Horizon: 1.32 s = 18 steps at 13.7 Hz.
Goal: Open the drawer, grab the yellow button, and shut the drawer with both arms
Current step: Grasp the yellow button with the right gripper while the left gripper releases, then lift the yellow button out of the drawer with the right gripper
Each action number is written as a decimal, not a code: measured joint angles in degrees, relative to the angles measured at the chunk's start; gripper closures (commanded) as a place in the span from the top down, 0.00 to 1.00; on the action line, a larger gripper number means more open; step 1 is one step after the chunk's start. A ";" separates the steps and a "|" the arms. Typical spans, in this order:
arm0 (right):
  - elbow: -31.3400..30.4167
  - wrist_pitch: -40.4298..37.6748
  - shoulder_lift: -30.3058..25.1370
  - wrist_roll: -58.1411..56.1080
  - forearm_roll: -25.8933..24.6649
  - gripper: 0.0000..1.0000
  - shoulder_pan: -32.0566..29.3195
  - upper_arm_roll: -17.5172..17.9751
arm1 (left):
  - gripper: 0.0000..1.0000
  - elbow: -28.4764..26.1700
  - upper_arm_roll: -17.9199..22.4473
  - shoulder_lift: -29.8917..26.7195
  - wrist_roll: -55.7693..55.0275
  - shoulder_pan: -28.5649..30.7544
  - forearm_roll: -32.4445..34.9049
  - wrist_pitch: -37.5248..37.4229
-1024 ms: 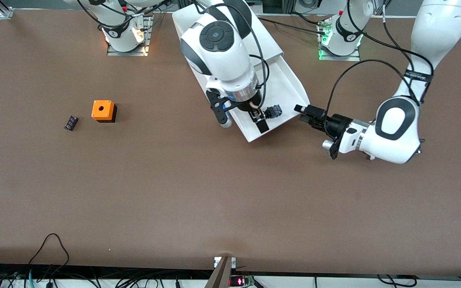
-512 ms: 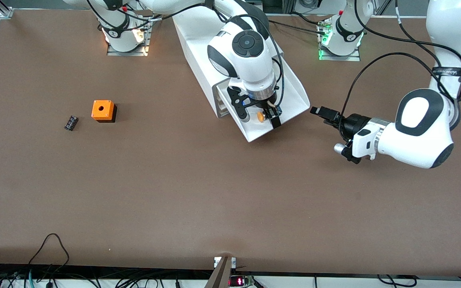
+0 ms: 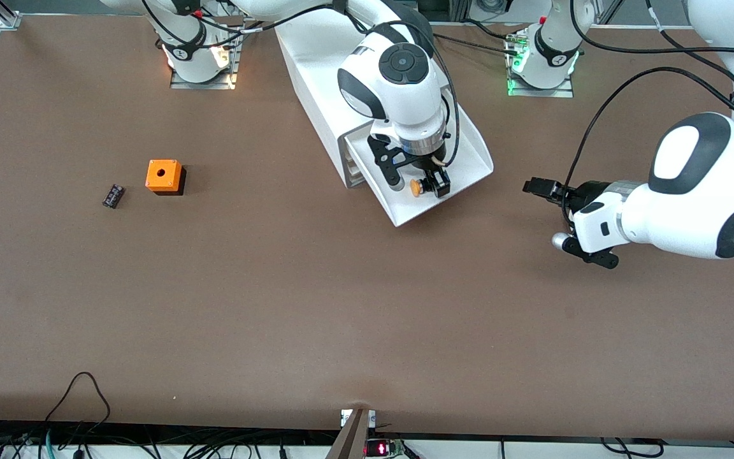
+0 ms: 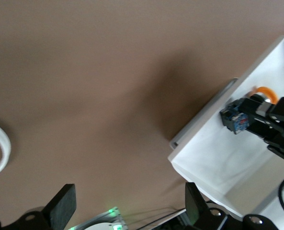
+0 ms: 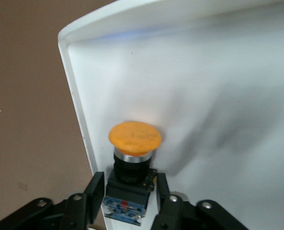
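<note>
The drawer (image 3: 469,159) stands pulled out of the white cabinet (image 3: 316,70), its white tray open toward the front camera. My right gripper (image 3: 427,185) reaches down into the tray and is shut on the button (image 3: 416,187). In the right wrist view the fingers (image 5: 95,191) press both sides of the button's (image 5: 134,138) black body, with the orange cap pointing away from the palm. My left gripper (image 3: 536,187) hangs open over the bare table beside the drawer, toward the left arm's end. Its fingers (image 4: 60,211) stand wide apart with nothing between them.
An orange cube with a hole (image 3: 164,176) and a small black part (image 3: 113,196) lie on the table toward the right arm's end. Cables hang over the table edge nearest the front camera.
The right gripper has swung over the drawer's front part and shut on the button. The left arm has drawn back from the drawer toward its own end of the table.
</note>
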 measured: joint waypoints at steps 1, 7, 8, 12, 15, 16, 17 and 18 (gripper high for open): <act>0.04 0.03 0.00 0.00 0.00 0.00 0.00 -0.03 | 1.00 0.48 -0.03 -0.26 -0.31 -1.00 2.82 -0.02; 3.06 -0.34 -0.78 -0.55 -0.20 0.00 -0.20 -0.71 | 1.00 0.77 -0.06 -1.76 -0.71 -4.60 12.01 -0.03; 3.83 -1.09 -1.60 -1.75 -0.24 0.00 -0.55 -0.94 | 1.00 0.77 -0.04 -1.78 -0.73 -4.61 12.09 -0.02; 4.41 -9.69 -6.07 -16.34 -0.22 0.00 -5.65 -1.14 | 1.00 0.81 0.04 -1.78 -0.94 -4.61 12.10 -0.02; 4.41 -13.84 -8.07 -30.58 3.27 0.00 -12.93 -1.12 | 1.00 0.70 -0.04 -1.75 -7.80 -5.18 12.09 2.65; 4.41 -14.91 -8.40 -35.64 5.08 0.00 -15.64 -1.10 | 1.00 0.53 -0.20 -1.66 -12.67 -6.05 12.08 4.76; 4.41 -16.19 -8.67 -40.61 6.51 0.00 -18.29 -1.09 | 1.00 0.34 -0.37 -1.48 -17.92 -7.19 12.08 6.58; 4.42 -18.01 -8.92 -46.11 7.61 0.00 -21.00 -1.09 | 1.00 0.08 -0.44 -1.15 -22.86 -8.46 12.08 8.33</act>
